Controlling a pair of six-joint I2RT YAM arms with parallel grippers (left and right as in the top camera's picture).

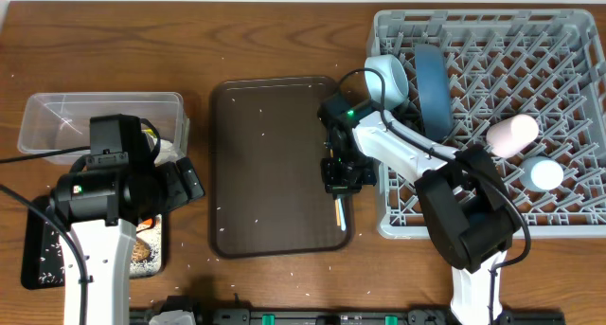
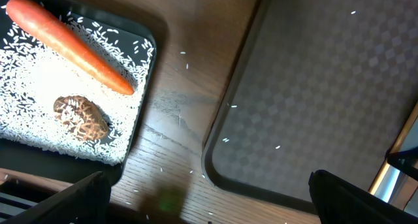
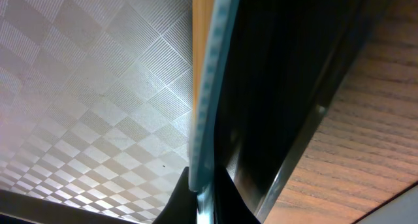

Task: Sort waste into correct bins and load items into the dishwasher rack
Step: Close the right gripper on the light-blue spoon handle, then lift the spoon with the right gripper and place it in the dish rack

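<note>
My right gripper (image 1: 341,178) is shut on the pale blue spoon (image 3: 208,113), with a wooden chopstick (image 3: 202,28) lying along it, low over the right edge of the brown serving tray (image 1: 275,164). The spoon's end shows below the gripper in the overhead view (image 1: 340,211). My left gripper (image 2: 209,201) is open and empty over bare wood between the black tray (image 2: 153,38) and the serving tray. The black tray holds the carrot (image 2: 72,44), the brown lump (image 2: 80,117) and rice (image 2: 32,106). The rack (image 1: 568,216) holds the blue plate (image 1: 434,88), bowl (image 1: 388,79), pink cup (image 1: 511,134) and blue cup (image 1: 544,173).
The clear tub (image 1: 57,112) stands at the back left, partly hidden by my left arm, with something white inside. Loose rice grains are scattered over the serving tray and the wood around it. My right arm reaches across the rack's front left corner.
</note>
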